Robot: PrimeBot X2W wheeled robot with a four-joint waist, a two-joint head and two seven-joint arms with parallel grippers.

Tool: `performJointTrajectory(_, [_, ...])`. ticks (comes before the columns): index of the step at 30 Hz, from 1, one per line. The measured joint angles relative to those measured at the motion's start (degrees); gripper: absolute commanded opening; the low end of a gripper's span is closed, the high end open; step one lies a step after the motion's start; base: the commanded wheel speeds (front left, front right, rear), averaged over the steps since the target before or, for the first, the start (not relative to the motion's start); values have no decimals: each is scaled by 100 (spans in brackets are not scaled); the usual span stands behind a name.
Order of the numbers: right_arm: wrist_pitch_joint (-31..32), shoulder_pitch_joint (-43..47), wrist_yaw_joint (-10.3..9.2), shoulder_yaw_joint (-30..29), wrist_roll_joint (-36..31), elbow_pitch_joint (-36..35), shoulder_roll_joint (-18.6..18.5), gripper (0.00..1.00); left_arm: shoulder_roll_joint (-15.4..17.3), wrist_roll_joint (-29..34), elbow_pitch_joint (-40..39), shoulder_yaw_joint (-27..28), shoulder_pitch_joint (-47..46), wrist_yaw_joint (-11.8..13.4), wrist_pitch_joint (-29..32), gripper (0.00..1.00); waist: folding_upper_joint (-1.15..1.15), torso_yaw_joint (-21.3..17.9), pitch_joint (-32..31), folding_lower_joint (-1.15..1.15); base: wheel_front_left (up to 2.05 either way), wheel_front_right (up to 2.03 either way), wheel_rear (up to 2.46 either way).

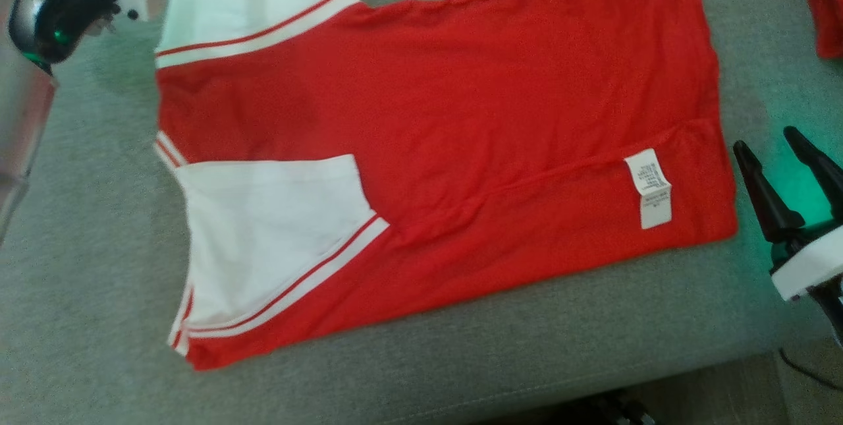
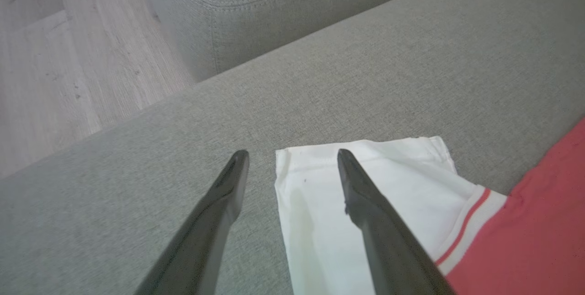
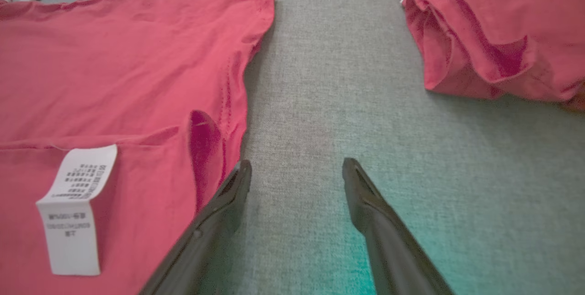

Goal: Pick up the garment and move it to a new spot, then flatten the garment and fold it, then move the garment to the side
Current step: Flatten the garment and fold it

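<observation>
The garment [image 1: 461, 115], a red shirt with white sleeves, lies flat on the grey couch seat [image 1: 461, 359]. Its near side is folded over, so a white label [image 1: 649, 188] shows. My right gripper [image 1: 765, 138] stands open just off the shirt's right edge and holds nothing. In the right wrist view it [image 3: 297, 164] hovers over bare cushion, its left finger beside the red hem [image 3: 114, 66] and the label [image 3: 73, 208]. My left gripper [image 2: 292, 157] is open above the end of a white sleeve [image 2: 315, 203], empty. The left arm [image 1: 53, 10] shows at the top left.
A second red garment [image 3: 493, 34] lies crumpled to the right, seen at the top right corner [image 1: 826, 3] of the head view. A grey couch arm [image 2: 274, 7] and wooden floor [image 2: 55, 57] lie beyond the left gripper. The seat's front edge runs along the bottom.
</observation>
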Motion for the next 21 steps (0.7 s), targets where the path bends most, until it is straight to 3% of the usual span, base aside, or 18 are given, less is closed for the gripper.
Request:
performJointTrajectory(7, [-132, -141, 0, 153, 1, 62, 88, 100, 224, -97, 445, -308, -234, -43, 223, 100, 0, -305, 283, -1, 0, 0, 0])
performJointTrajectory(17, [-194, -427, 0, 348, 2, 158, 104, 100, 379, -86, 604, -644, -437, -43, 141, 100, 0, -437, 511, -2, 0, 0, 0])
performJointTrajectory(18, [-238, -456, 0, 364, 2, 180, 103, 100, 394, -109, 603, -681, -478, -43, 146, 92, 0, -441, 526, -2, 0, 0, 0])
performJointTrajectory(19, [-253, -477, 0, 369, 2, 199, 103, 100, 414, -143, 593, -722, -517, -43, 158, 92, 0, -443, 539, -2, 0, 0, 0])
performJointTrajectory(20, [-274, -490, 0, 380, 2, 211, 103, 100, 427, -198, 579, -756, -541, -43, 200, 49, 0, -446, 549, -2, 0, 0, 0])
performJointTrajectory(21, [-304, -506, 0, 397, 2, 230, 103, 100, 435, -275, 544, -805, -548, -43, 202, 30, 0, -448, 555, -2, 0, 0, 0])
